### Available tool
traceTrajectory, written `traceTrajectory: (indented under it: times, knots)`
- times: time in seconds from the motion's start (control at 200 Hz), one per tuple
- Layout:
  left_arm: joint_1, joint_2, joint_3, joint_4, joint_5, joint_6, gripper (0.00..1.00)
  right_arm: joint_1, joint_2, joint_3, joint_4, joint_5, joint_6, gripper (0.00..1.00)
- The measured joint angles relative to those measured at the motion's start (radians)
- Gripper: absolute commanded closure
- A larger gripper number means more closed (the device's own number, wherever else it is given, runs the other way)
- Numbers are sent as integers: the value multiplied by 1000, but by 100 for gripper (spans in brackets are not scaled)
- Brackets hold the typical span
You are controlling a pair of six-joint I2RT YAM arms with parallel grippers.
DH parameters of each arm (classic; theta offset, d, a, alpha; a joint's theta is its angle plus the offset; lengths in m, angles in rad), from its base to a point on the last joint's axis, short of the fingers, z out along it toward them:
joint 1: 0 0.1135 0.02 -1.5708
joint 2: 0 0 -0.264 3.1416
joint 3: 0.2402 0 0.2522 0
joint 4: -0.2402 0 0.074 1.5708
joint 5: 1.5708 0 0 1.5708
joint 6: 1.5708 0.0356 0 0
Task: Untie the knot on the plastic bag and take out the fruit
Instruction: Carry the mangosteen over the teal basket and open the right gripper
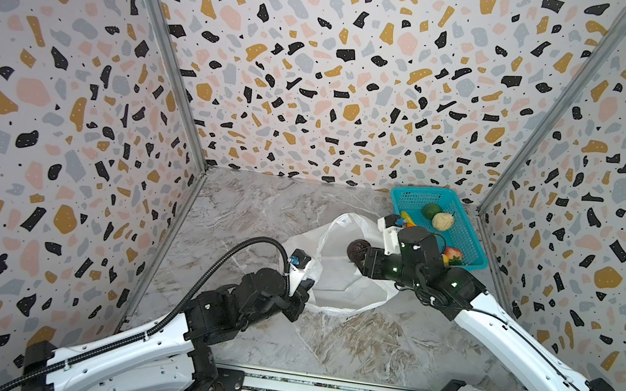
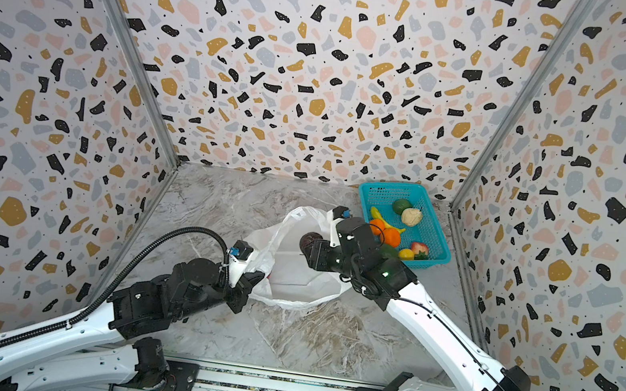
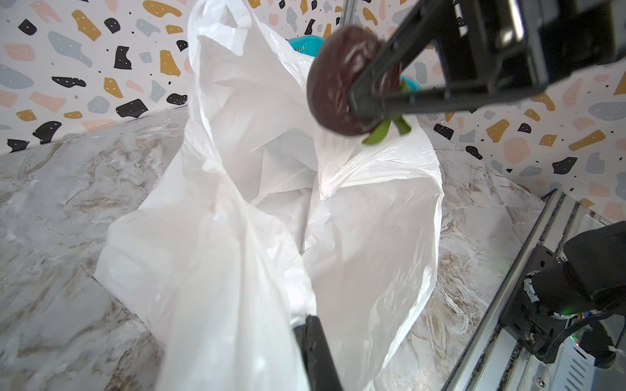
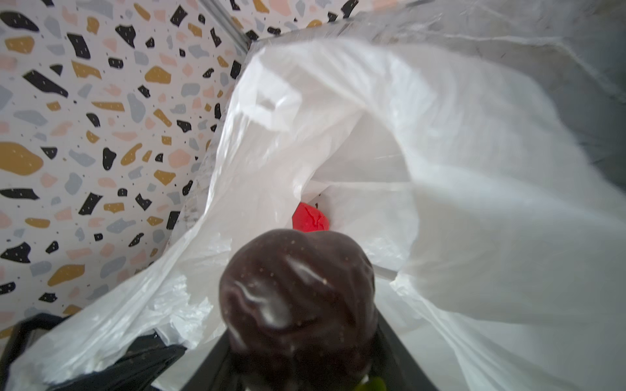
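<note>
Left wrist: left tool (image 3: 306, 321) pinches bag (image 3: 237, 203) rim; right tool (image 3: 359, 98) clamps dark fruit (image 3: 333, 78) above.

No words, numbers, brands or signs clear enough to read. None on the plastic bag (image 1: 336, 280), none on the teal basket (image 1: 464, 238), none anywhere else in any view.
</note>
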Motion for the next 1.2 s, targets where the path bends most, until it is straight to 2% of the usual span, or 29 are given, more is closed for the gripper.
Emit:
traceTrajectory:
  times: [0.115,0.35,0.516,0.641,0.911,1.076,1.201]
  knots:
    - [0,-7,0,-5,-5,0,100,-100,-1,35,-13,-15,-30,54]
    - [0,-34,0,-37,-13,0,100,-369,3,36,-8,-40,-107,53]
    - [0,-45,0,-58,-16,-1,100,-531,26,-27,93,-37,-137,53]
    - [0,-53,0,-82,-25,-1,100,-628,123,-81,192,-13,-152,53]
    - [0,-74,0,-137,-60,-5,100,-732,425,-58,317,79,-201,51]
    - [0,-77,0,-150,-72,-12,100,-750,564,26,330,128,-232,37]
    - [0,-77,0,-161,-85,-19,100,-751,617,84,332,164,-253,24]
